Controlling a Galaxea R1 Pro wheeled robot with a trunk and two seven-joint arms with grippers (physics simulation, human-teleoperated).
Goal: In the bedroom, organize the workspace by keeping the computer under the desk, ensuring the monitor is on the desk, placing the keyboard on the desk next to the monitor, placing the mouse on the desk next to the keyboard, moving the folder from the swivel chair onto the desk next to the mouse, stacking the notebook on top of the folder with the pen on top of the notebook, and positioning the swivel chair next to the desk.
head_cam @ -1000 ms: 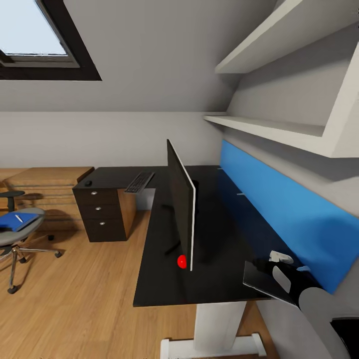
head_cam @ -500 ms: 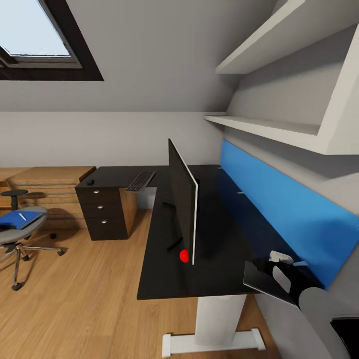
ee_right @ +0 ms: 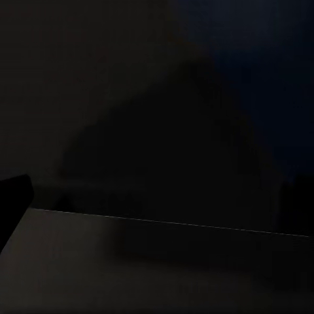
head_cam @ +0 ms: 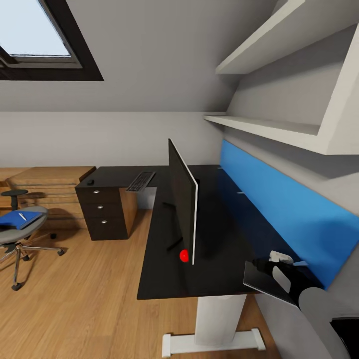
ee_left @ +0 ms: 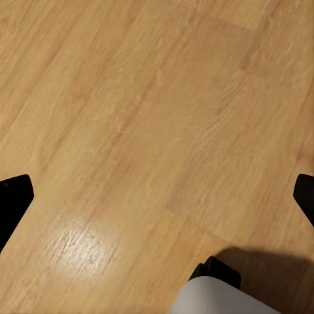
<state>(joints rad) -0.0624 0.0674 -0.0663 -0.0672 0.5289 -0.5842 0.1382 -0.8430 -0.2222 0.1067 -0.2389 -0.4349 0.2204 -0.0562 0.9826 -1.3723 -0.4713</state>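
The black L-shaped desk [head_cam: 164,279] runs along the blue wall panel. The monitor [head_cam: 180,204] stands on it edge-on, with a red dot [head_cam: 184,256] at its near lower corner. The keyboard [head_cam: 140,181] and the mouse [head_cam: 90,182] lie on the far wing. At far left, the swivel chair [head_cam: 15,238] carries the blue folder [head_cam: 15,220] with the pen [head_cam: 22,216] on top. My right gripper [head_cam: 264,267] is over the desk's near right corner, shut on the dark flat notebook [head_cam: 262,283]. My left gripper [ee_left: 157,196] is open above the wood floor. The computer is out of view.
A black three-drawer unit [head_cam: 102,214] stands under the far wing, with a wooden dresser [head_cam: 45,192] behind the chair. White shelves [head_cam: 269,129] jut out above the blue panel [head_cam: 279,209]. A white desk leg [head_cam: 217,319] stands close in front. Open floor [head_cam: 80,294] lies between me and the chair.
Compared with one second ago the whole view has shifted slightly, so the camera moved. Over the last half second nothing has changed. The right gripper and the notebook keep their place in the view.
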